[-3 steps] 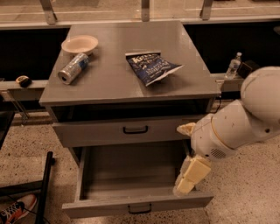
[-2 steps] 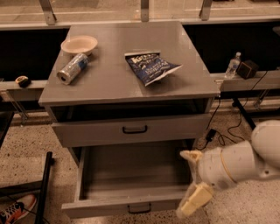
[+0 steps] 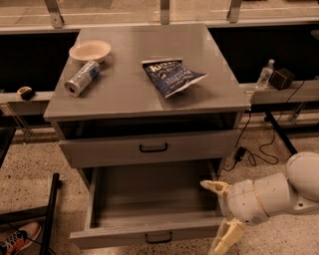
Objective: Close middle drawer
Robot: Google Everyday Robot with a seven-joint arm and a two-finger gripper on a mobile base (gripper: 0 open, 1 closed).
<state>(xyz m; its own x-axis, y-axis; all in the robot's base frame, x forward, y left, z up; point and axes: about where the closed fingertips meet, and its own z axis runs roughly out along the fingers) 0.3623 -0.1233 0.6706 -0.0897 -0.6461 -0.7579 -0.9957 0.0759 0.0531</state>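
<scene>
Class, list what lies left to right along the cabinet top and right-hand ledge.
Can → chip bag → water bottle → black box; the bowl overlaps the can. Lower right, the open gripper hangs beside the front corner of the middle drawer.

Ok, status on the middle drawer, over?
Gripper open, holding nothing, at the drawer's right front corner. Middle drawer pulled well out, not yet closed. Nothing seen inside it or blocking it.

Speckled terrazzo floor around a grey desk, low grey ledge running behind it on both sides, dark recess beyond, metal posts above, black cables trailing to its right, dim warm light
</scene>
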